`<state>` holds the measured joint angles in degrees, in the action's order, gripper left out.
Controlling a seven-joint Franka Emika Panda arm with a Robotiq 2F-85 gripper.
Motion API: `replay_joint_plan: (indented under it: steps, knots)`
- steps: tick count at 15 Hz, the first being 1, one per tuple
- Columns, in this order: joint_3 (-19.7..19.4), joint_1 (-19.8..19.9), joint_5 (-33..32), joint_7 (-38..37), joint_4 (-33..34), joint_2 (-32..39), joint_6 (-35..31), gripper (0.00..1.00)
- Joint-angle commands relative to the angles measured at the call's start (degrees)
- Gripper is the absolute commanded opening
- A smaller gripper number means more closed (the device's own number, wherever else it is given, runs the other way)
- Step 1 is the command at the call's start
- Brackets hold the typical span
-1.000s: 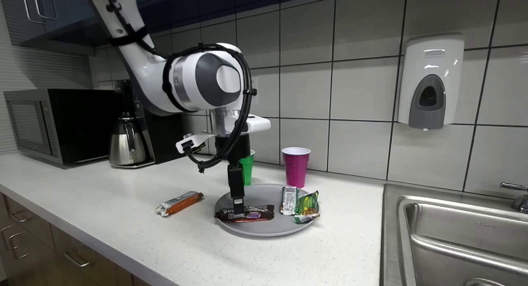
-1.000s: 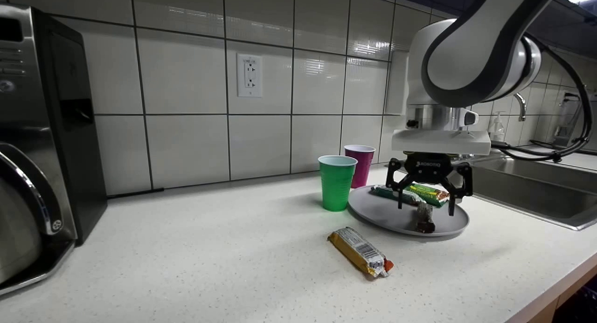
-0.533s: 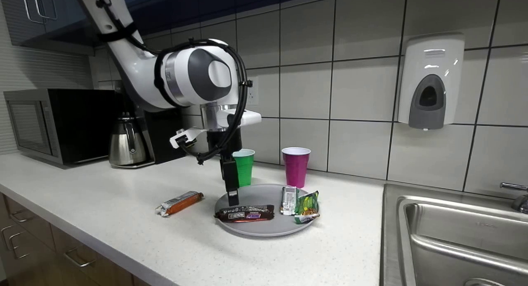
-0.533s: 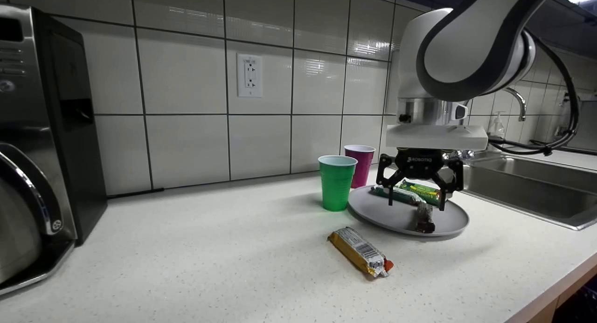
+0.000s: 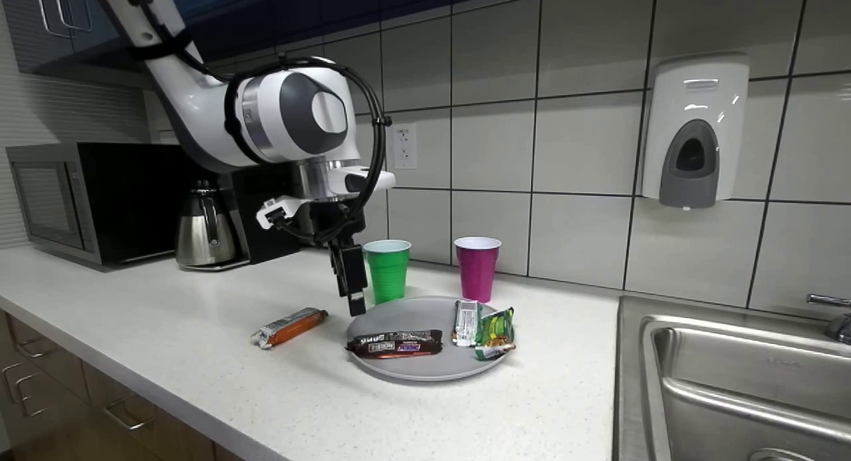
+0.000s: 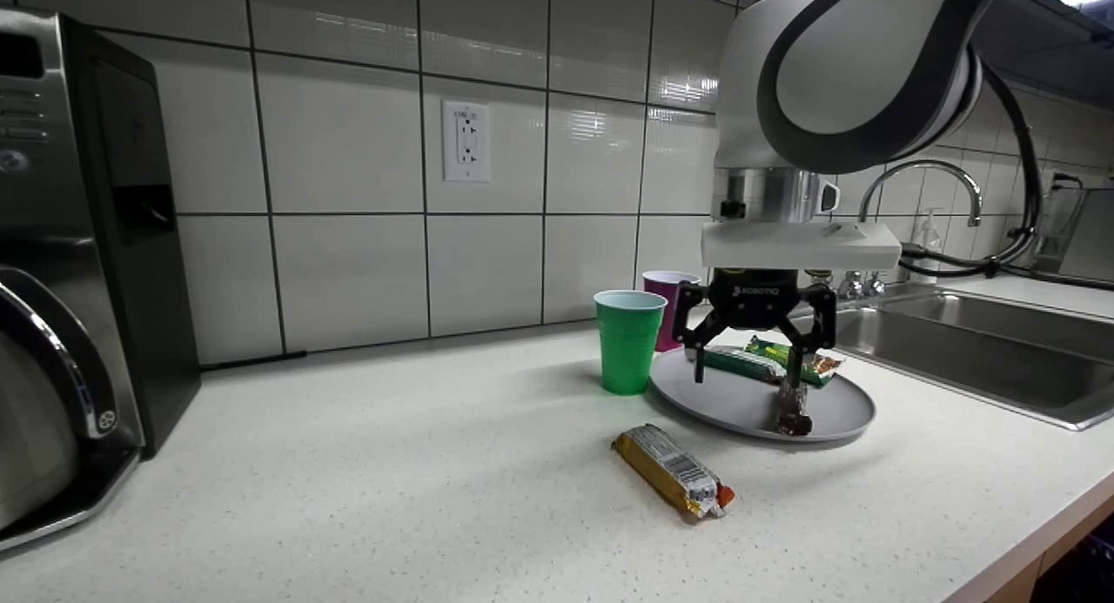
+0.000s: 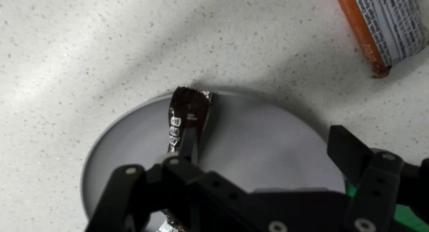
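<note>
Hand (image 6: 746, 378) spread wide, nothing gripped; brown candy bar (image 5: 395, 344) close below on gray plate (image 5: 422, 314), green cup (image 5: 389, 271) nearby. IMO go slow, keep clr of bar & cup.

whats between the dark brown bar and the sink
Past the dark brown bar come a silvery bar and a green bar, both on the plate, then bare counter before the sink. It shows in an exterior view.
</note>
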<state>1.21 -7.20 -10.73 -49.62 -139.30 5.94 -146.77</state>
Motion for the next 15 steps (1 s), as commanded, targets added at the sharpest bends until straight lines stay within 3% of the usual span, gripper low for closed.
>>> replay_joint_plan:
  steps: [1, 15]
  knots:
    - [1.3, -0.7, 0.0, 2.9, 0.6, -0.8, 1.4, 1.0]
    - [6.0, -4.6, 2.3, 14.9, 1.9, 2.4, -0.6, 1.0]
